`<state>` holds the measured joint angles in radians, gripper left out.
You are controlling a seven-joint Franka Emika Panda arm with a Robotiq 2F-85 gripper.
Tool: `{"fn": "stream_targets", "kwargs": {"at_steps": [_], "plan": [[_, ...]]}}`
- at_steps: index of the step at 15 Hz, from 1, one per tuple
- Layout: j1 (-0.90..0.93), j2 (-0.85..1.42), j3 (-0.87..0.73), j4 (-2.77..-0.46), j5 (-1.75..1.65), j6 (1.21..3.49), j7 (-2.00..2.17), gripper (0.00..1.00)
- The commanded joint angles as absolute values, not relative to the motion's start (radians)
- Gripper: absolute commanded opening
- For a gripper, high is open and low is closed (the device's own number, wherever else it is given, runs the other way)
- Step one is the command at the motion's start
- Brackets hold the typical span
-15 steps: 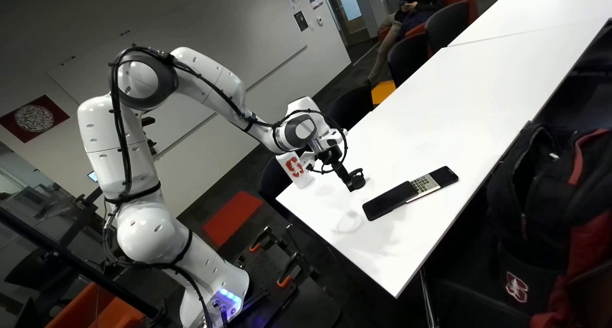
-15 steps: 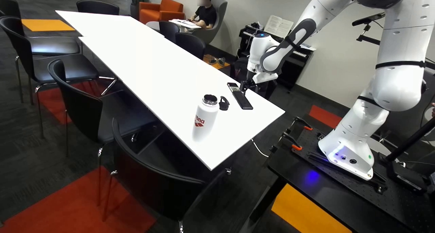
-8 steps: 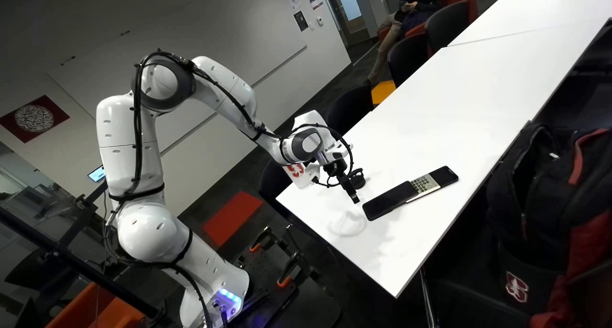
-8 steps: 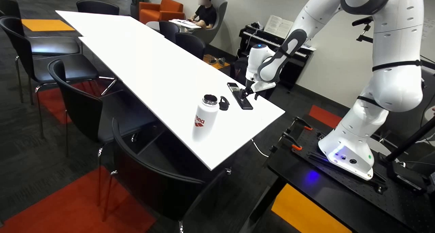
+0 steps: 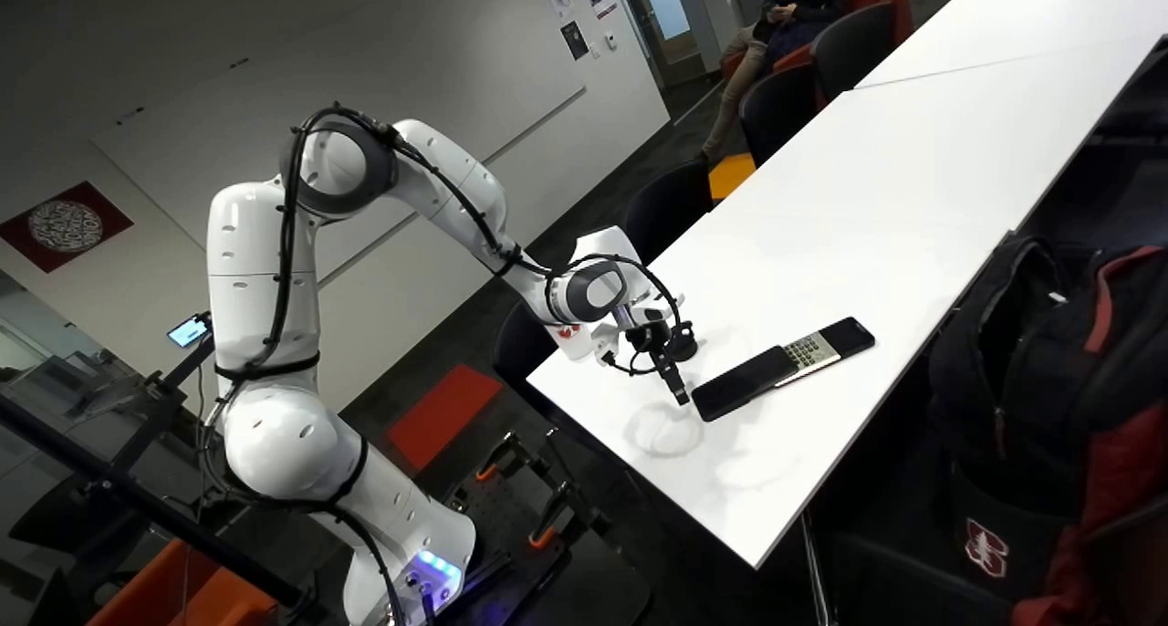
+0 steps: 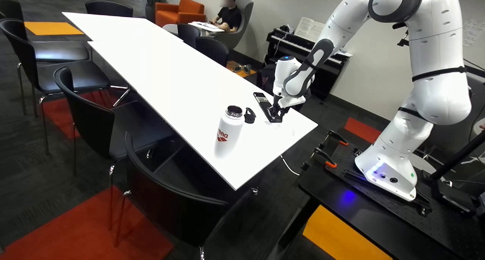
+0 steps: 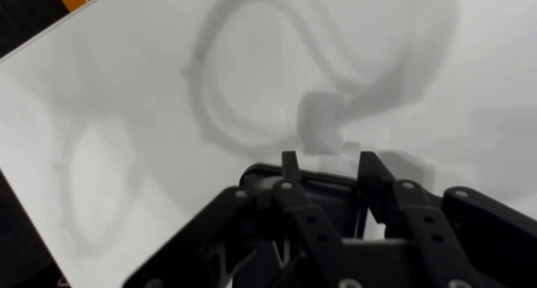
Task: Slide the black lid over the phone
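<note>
The jaws are parted, a gap between their tips, right at one end of the phone [image 5: 741, 385]; whether they touch it I cannot tell. A keypad [image 5: 810, 353] shows farther along, away from the jaws. The lid [image 6: 249, 116] lies on the bench [image 6: 151, 70] clear of them, toward the bottle [image 6: 229, 133], which stands farther out, mouth open.

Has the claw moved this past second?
Yes: in an exterior view, the claw has shifted down the picture, toward the robot-side end of the phone, which has stayed put.
</note>
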<state>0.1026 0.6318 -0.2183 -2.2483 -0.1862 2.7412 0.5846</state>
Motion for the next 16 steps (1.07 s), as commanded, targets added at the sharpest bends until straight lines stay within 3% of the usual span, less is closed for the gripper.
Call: {"fn": "stream_targets", "kwargs": {"at_steps": [1,3,16], "plan": [[0.11,0.676,-0.228,-2.214,-0.132,2.762,0.531,0.12],[0.113,0.694,-0.23,-2.198,-0.119,2.759,0.523,0.0],[0.107,0.734,-0.241,-2.149,-0.055,2.746,0.495,0.0]]}}
